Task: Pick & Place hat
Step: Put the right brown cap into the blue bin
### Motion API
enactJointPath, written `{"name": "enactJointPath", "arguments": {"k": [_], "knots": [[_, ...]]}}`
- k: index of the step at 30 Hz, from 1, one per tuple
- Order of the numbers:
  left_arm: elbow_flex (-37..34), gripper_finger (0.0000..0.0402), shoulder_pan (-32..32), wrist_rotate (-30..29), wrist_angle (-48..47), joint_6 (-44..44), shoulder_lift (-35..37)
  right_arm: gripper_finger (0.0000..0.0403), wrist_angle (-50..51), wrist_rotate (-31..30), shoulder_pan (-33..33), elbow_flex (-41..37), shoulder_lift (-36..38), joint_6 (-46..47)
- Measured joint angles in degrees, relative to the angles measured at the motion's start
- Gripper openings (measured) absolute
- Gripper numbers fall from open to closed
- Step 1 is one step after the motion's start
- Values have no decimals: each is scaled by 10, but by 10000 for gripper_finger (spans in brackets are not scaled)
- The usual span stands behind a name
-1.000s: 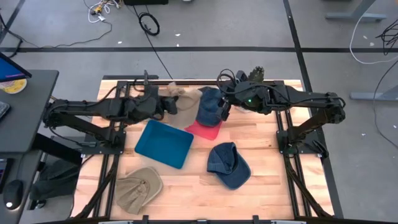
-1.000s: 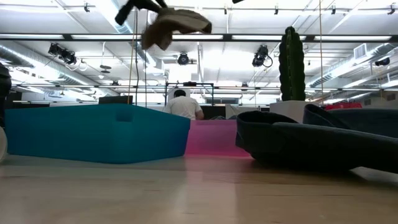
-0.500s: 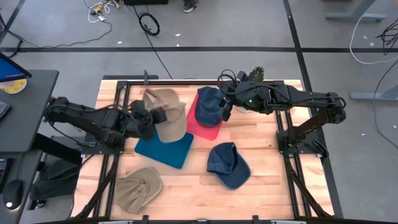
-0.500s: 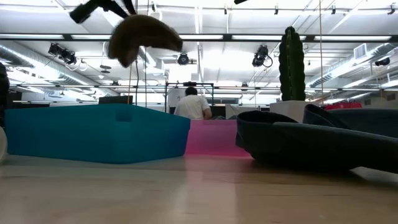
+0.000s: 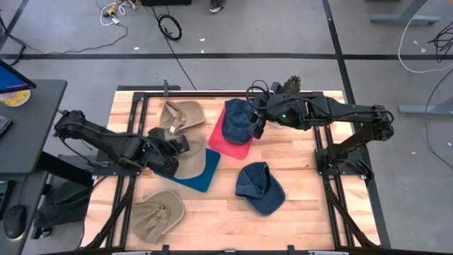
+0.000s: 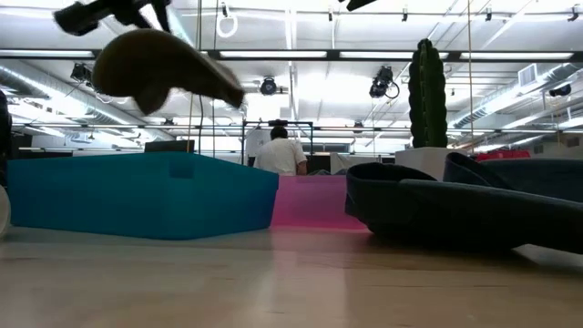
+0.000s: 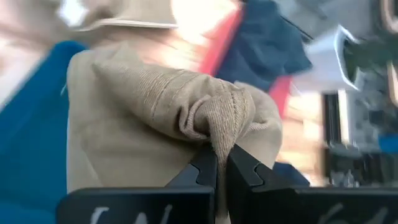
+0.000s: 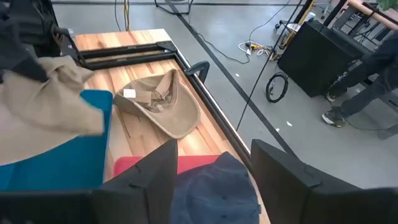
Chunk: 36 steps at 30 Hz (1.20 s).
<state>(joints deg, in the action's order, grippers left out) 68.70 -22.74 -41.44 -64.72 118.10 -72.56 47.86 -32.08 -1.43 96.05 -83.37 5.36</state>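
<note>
While clamped shut on tan corduroy cap (image 7: 186, 118), left gripper (image 7: 221, 165) hangs directly above teal rectangular bin (image 5: 202, 173); straight drop next. Right gripper (image 8: 214, 163) spread, over navy cap (image 5: 237, 120).

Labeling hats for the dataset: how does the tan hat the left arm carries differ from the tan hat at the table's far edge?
The carried tan hat hangs bunched from the shut left end effector above the blue bin; the far tan hat lies loose on the table, untouched. The carried one shows its outside; the far one lies inside up, label showing. Both are tan fabric.
</note>
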Motion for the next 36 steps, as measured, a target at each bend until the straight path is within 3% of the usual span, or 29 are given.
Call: {"name": "enactJointPath", "arguments": {"k": [6, 13, 20, 28, 32, 36], "knots": [[28, 8, 10, 9, 25, -258, 2, 205, 0, 0, 1, 0, 0, -11], [110, 8, 61, 22, 23, -552, 1, 205, 0, 0, 6, 0, 0, -14], [154, 8, 116, 188, 32, -987, 2, 205, 2, 0, 6, 0, 2, 2], [153, 8, 169, 309, -17, -1367, -3, 205, 2, 0, 6, 0, 2, 29], [153, 10, 217, 399, -16, -1488, -12, 205, 2, 0, 6, 0, 2, 33], [153, 8, 261, 496, -27, -1501, -37, 205, 2, 7, 1, 0, 2, 37]]}}
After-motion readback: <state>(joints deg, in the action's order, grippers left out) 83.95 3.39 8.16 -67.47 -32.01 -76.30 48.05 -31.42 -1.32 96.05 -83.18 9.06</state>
